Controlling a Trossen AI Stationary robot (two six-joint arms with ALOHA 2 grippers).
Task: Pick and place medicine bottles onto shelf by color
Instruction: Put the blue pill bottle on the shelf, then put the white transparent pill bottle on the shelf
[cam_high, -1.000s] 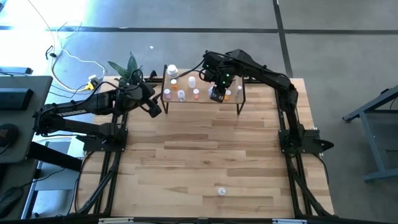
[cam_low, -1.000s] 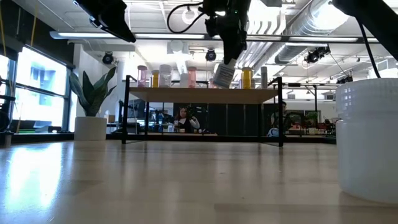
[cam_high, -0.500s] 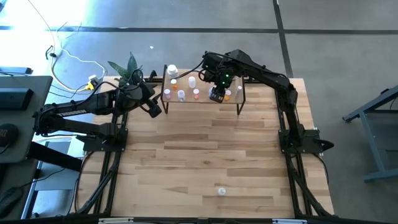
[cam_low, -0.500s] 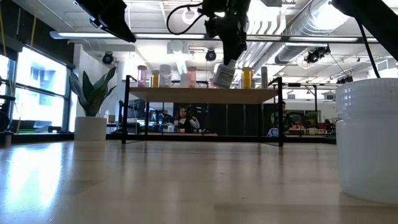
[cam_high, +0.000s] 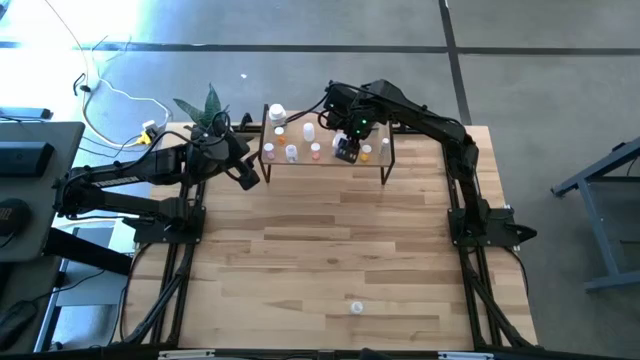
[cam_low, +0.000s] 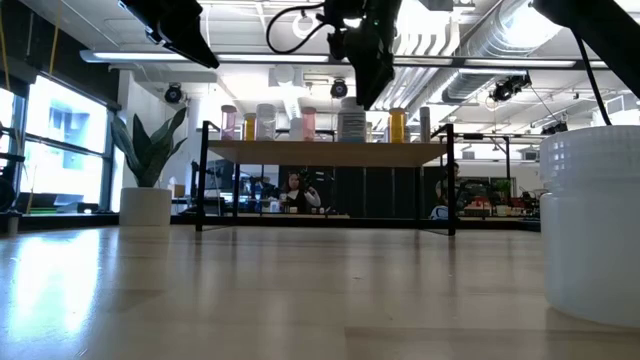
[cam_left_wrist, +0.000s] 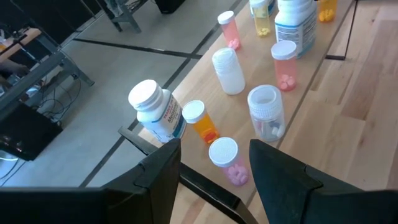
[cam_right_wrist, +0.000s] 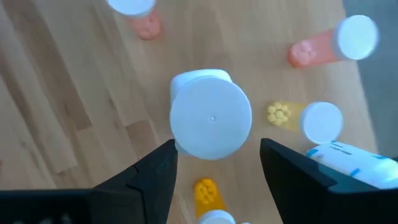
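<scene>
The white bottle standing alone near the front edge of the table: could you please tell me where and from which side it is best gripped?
Probably the round body just below the ribbed cap, coming straight down from above. The white bottle stands upright on the table, apart from everything else, so every side is free, and its cylindrical shape favours no particular closing direction.
</scene>
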